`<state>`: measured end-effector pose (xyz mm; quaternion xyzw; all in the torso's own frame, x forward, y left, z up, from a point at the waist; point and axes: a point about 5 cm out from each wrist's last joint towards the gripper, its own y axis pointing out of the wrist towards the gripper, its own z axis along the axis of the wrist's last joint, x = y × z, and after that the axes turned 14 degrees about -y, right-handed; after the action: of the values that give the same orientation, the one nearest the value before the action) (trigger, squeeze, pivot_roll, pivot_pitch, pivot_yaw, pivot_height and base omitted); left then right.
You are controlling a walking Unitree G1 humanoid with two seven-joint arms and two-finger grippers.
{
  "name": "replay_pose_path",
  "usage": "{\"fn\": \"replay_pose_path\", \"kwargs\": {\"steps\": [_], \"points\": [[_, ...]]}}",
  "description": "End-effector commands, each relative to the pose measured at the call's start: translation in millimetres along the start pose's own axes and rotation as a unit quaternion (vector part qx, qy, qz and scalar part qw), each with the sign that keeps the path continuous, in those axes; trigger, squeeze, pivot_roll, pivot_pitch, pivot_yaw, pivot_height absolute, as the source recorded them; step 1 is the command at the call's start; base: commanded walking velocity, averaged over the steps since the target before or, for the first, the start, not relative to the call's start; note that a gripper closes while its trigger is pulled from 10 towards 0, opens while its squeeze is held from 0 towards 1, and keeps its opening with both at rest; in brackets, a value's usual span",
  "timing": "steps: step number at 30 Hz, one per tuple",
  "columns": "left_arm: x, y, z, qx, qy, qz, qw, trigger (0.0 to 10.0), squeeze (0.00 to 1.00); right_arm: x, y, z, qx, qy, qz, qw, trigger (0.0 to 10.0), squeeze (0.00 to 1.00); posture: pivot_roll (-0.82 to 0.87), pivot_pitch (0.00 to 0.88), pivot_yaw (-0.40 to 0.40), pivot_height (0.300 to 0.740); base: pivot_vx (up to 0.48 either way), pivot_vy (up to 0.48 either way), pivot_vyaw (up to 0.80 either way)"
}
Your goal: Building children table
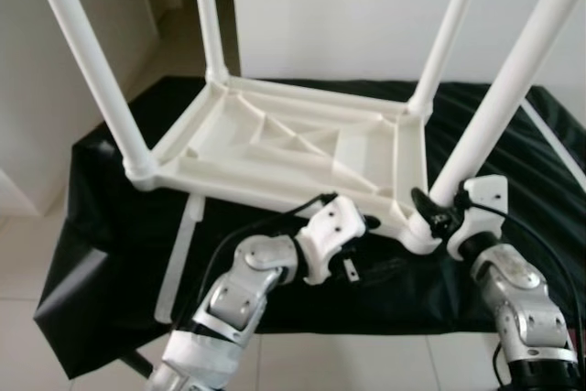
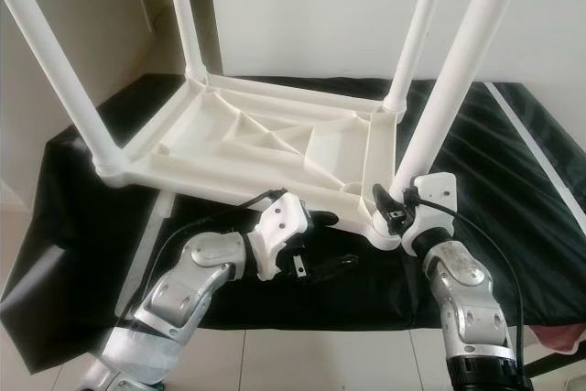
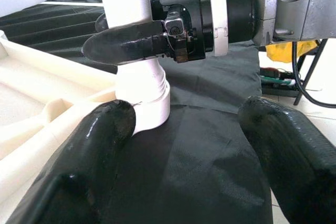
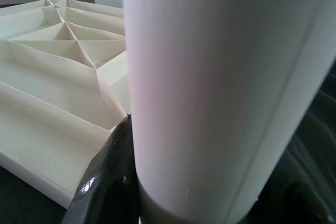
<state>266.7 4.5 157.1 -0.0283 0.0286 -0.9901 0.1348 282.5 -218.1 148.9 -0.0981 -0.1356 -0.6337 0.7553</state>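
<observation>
The white kids' table (image 1: 293, 148) is lying upside down on a black cloth (image 1: 110, 254), ribbed underside facing up and all four legs pointing straight up out of the corners. Its long axis is running roughly from 9 o'clock to 3 o'clock across the head view.

The right gripper (image 1: 438, 212) is sitting at about 4 o'clock, its fingers clamped around the near-right leg (image 1: 513, 80) just above where that leg is meeting its corner socket — in the right wrist view one black finger (image 4: 107, 182) is pressing right against the leg's side.

The left gripper (image 2: 320, 244) is hanging out around 6 o'clock, just under the table's near edge and close to that same corner. Its fingers (image 3: 100, 150) are spread apart with nothing between them — black cloth showing in the gap, and the one nearer the corner is resting beside the socket.

A loose white strip (image 1: 179, 258) is lying on the cloth at about 8 o'clock.
</observation>
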Motion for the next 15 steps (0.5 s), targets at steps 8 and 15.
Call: {"fn": "replay_pose_path", "kwargs": {"steps": [8, 15], "points": [[-1.3, 2.4, -0.4, 0.004, 0.001, 0.017, 1.0, 10.0, 0.0, -2.2, -6.1, -9.9, -0.035, 0.013, -0.022, 0.999, 10.0, 0.0, -0.04, 0.0, -0.018, 0.74, 0.0, 0.0, 0.0], [-0.5, 3.0, -0.4, 0.003, 0.002, 0.011, 1.0, 10.0, 0.0, -5.7, 2.9, -7.6, -0.074, 0.043, -0.101, 0.991, 10.0, 0.0, -0.04, 0.0, -0.011, 0.74, 0.0, 0.0, 0.0]]}}
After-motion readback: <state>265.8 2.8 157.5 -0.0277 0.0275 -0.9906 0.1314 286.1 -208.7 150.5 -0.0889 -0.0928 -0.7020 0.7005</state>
